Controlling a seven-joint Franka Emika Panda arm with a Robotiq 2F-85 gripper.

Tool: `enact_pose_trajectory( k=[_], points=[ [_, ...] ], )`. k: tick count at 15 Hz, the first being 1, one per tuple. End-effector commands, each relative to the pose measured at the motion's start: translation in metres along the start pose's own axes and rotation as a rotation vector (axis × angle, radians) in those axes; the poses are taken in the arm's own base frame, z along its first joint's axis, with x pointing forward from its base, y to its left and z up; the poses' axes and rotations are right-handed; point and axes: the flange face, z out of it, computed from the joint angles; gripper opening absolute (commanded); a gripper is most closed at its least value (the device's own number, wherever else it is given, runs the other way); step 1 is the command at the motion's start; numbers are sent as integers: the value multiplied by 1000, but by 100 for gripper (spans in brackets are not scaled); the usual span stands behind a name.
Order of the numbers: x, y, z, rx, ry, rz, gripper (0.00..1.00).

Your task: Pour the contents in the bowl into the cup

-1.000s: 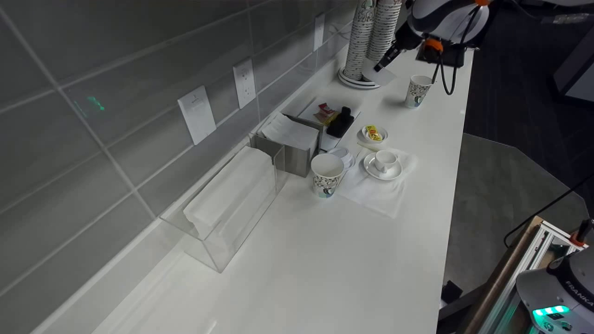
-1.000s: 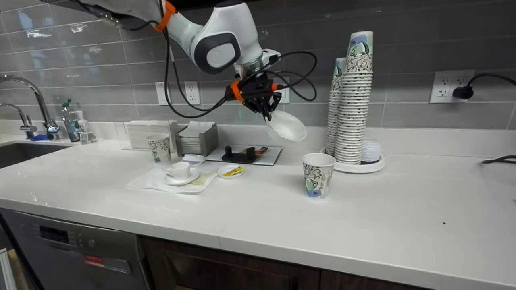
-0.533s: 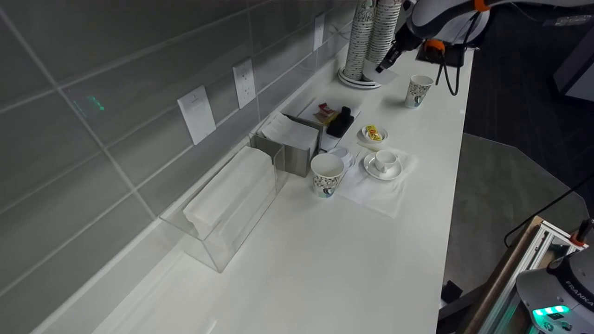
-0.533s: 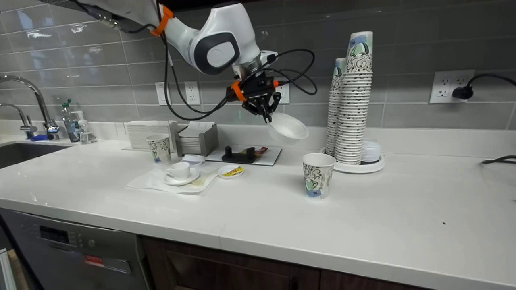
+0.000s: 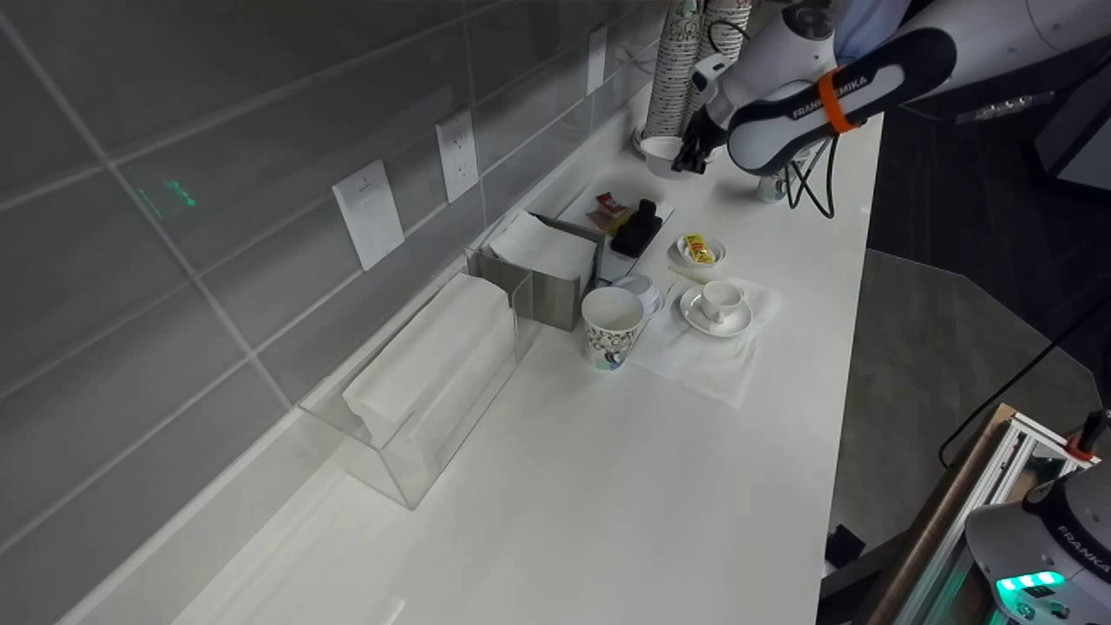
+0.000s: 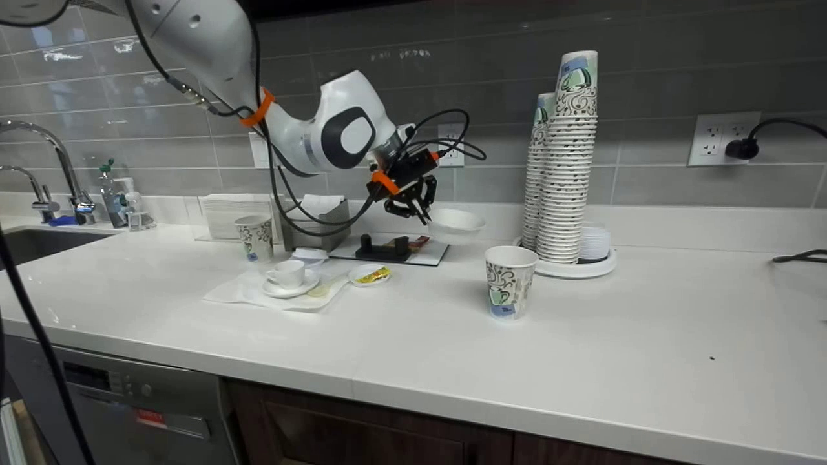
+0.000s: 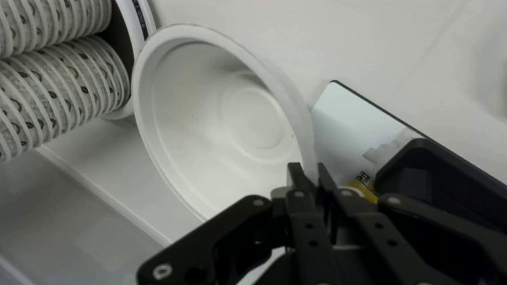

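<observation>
Gripper (image 7: 311, 176) pinches white bowl (image 7: 222, 118) by its rim; patterned paper cup (image 6: 510, 284) stands apart from gripper, toward counter's front edge (image 6: 353, 380). Risk: one-sided hold may let bowl pivot into stacked paper cups (image 6: 568, 174) ahead.

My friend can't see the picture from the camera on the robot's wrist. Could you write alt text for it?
A black gripper pinches the rim of a white bowl, and only a few dark specks show inside it. Stacked patterned cups show at upper left; a black object and part of a yellow packet are at lower right.
</observation>
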Motion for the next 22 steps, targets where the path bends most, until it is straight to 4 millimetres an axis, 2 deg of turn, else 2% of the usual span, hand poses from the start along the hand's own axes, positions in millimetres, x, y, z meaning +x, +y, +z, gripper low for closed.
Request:
enact_pose_trajectory(
  k=[1, 5, 8, 9, 10, 13, 14, 17, 19, 21, 22],
  points=[
    [-8, 0, 23, -119, 21, -133, 2],
    [-28, 0, 42, -165, 31, -172, 2],
    [-32, -8, 50, -162, 53, -171, 2],
    [-31, -9, 51, -164, 58, -169, 34],
    [-30, -10, 50, -163, 63, -170, 35],
    [-22, -4, 37, -179, 68, -181, 55],
    [-20, 0, 31, -185, 65, -182, 62],
    [-6, 2, -4, -139, 32, -131, 82],
    [-6, 18, -43, -129, -27, -99, 97],
    [0, 24, -83, -73, -68, -47, 100],
    [-3, 28, -101, -36, -94, 6, 100]
  ],
)
